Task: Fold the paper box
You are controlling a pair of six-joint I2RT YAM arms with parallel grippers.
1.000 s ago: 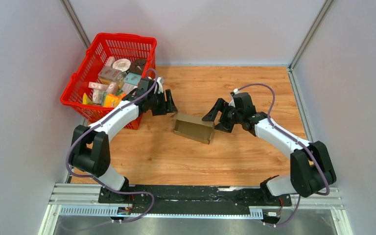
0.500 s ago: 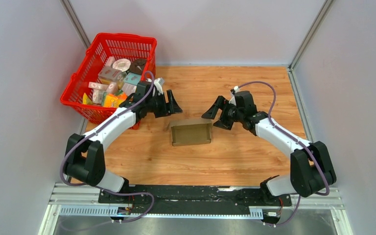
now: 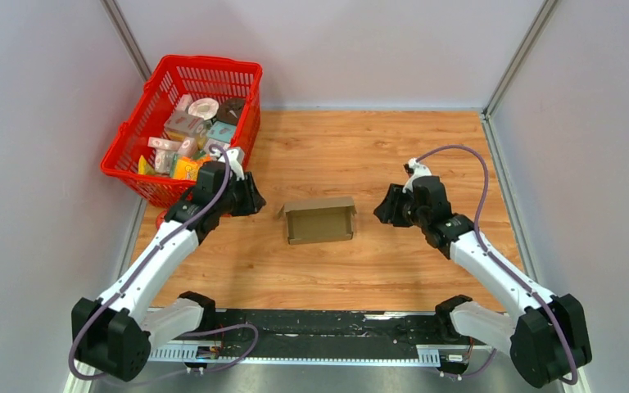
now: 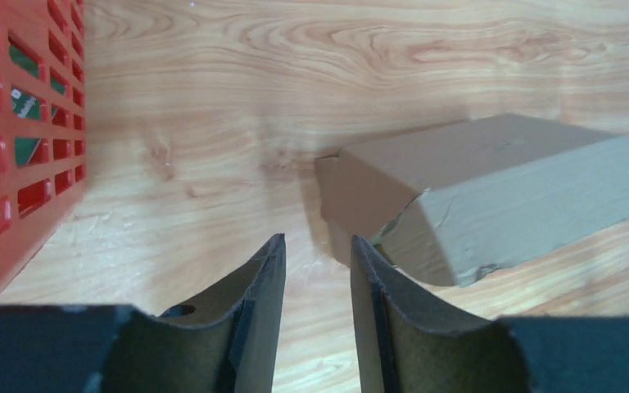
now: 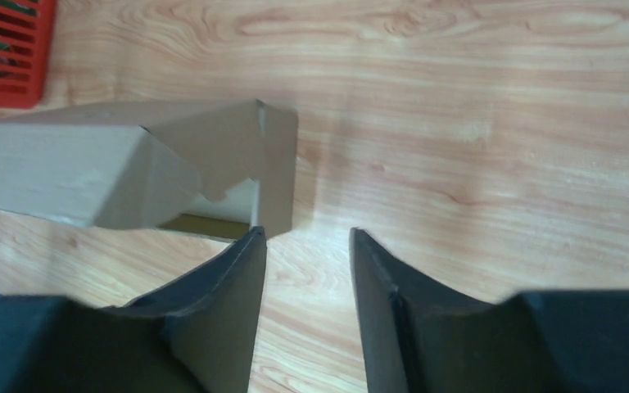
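The paper box (image 3: 320, 220) is a small shallow brown cardboard box lying alone at the middle of the wooden table, its open side up, free of both grippers. My left gripper (image 3: 250, 199) hovers a short way to the box's left, open, with only bare wood showing between its jaws. In the left wrist view the box (image 4: 491, 192) lies ahead and to the right of that gripper (image 4: 318, 239). My right gripper (image 3: 383, 207) sits just right of the box, open and empty. The right wrist view shows the box (image 5: 139, 168) ahead and left of the right gripper (image 5: 305, 232).
A red plastic basket (image 3: 213, 72) full of several small colourful packages stands at the back left, close behind my left arm; its wall (image 4: 16, 155) fills the left edge of the left wrist view. Grey walls enclose the table on three sides.
Both arms have pulled back from the box and their jaws have narrowed. The box, tilted a second ago, now lies squarer to the table, slightly nearer the front.
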